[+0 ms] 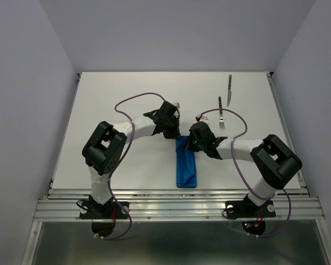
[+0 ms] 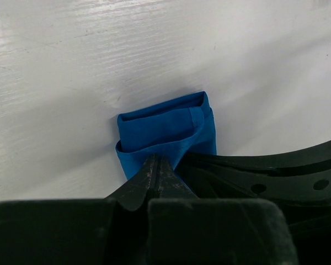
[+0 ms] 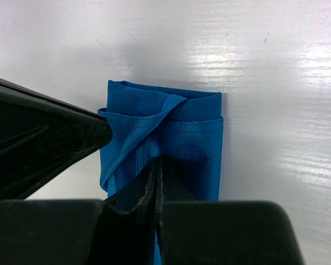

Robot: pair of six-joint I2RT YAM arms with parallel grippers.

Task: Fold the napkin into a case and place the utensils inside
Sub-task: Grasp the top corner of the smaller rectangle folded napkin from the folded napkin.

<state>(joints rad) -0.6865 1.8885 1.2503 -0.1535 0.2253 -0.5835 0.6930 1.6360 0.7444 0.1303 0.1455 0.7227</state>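
The blue napkin (image 1: pixel 186 165) lies as a narrow folded strip at the table's middle, running towards the near edge. Both grippers meet at its far end. My left gripper (image 1: pixel 176 134) is shut, pinching the raised lip of the napkin (image 2: pixel 165 127) at its fingertips (image 2: pixel 157 160). My right gripper (image 1: pixel 187 144) is also shut, and its tips (image 3: pixel 157 163) grip the top layer of the napkin (image 3: pixel 179 127). The cloth's upper layers gape slightly, like a pouch mouth. The fork (image 1: pixel 221 113) and the knife (image 1: pixel 229 91) lie on the table, beyond and to the right.
The white table (image 1: pixel 116 94) is walled at the back and sides. A metal rail (image 1: pixel 176 207) runs along the near edge by the arm bases. Purple cables (image 1: pixel 138 99) loop above both arms. A black finger of the left gripper (image 3: pixel 55 143) crowds the right wrist view.
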